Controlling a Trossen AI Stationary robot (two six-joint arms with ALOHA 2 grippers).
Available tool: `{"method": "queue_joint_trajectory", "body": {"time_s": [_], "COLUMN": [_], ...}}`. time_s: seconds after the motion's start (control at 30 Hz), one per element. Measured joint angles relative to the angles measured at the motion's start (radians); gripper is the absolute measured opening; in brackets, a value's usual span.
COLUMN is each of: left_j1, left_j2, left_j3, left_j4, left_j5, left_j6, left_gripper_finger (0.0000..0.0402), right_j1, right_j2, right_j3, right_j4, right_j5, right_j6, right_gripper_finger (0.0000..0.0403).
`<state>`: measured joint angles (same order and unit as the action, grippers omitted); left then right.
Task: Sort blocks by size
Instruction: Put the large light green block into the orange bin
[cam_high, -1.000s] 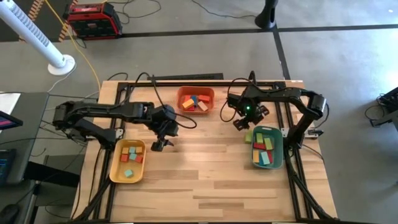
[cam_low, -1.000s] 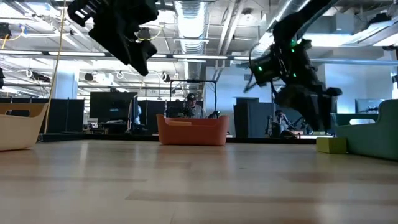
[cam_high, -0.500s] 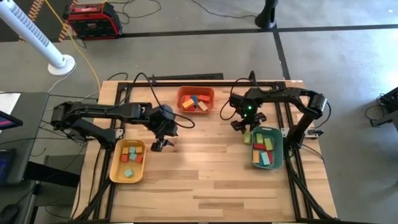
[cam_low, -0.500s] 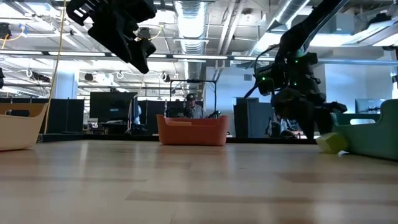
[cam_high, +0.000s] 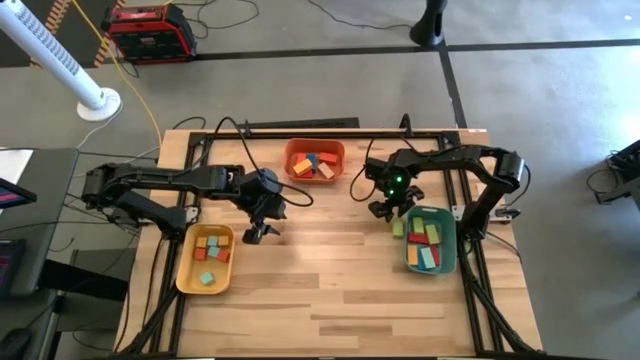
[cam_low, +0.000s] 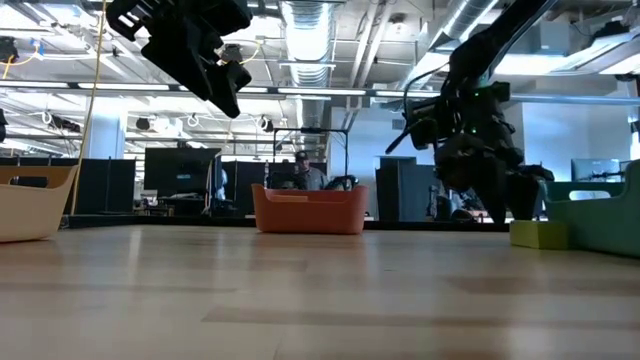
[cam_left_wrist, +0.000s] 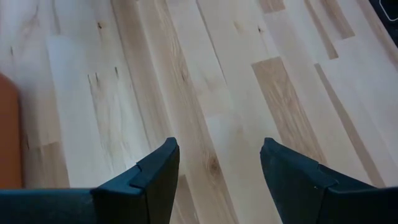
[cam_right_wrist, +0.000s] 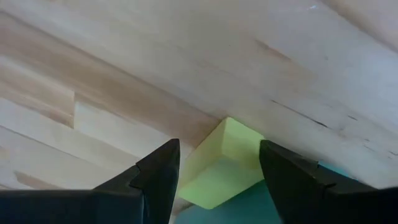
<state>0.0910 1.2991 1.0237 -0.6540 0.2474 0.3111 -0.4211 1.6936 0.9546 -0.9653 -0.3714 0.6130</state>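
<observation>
1. Nearest me, bare wood table (cam_high: 330, 290), nothing loose on this front stretch.
2. Next back, on the left side, the yellow tray (cam_high: 205, 260) with small cubes in it; on the right, the green tray (cam_high: 430, 240) with its longer blocks.
3. Here's the action: one yellow-green block (cam_high: 397, 228) sits on the table, touching or just beside the green tray's far-left corner, not inside it.
4. The right gripper (cam_high: 392, 208) hangs low right over that block, fingers parted with the block between them but not clamped; it holds nothing.
5. Risk as I see it: the block is hard against the tray wall, so a finger coming down could land on the rim or nudge the block askew, and a skewed pinch might flick it away.
6. The left gripper (cam_high: 262, 228) hovers above bare wood beside the yellow tray, fingers parted, empty, waiting.
7. Farthest back, the orange tray (cam_high: 314, 163) with its mixed blocks.
</observation>
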Motion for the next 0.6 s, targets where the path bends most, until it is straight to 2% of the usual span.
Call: {"method": "queue_joint_trajectory", "body": {"time_s": [0.33,0.47,0.6], "left_j1": [0.0,0.0,0.0], "left_j2": [0.0,0.0,0.0], "left_j3": [0.0,0.0,0.0], "left_j4": [0.02,0.023,0.027], "left_j5": [-0.001,-0.001,-0.001], "left_j6": [-0.001,-0.001,-0.001], "left_gripper_finger": [0.0215,0.0215,0.0215], "right_j1": [0.102,0.115,0.138], "right_j2": [0.0,0.0,0.0], "right_j3": [0.004,0.033,0.085], "right_j4": [0.162,0.126,0.026], "right_j5": [-0.114,-0.116,-0.053], "right_j6": [0.029,-0.009,-0.091], "right_gripper_finger": [0.0249,0.0249,0.0249]}}
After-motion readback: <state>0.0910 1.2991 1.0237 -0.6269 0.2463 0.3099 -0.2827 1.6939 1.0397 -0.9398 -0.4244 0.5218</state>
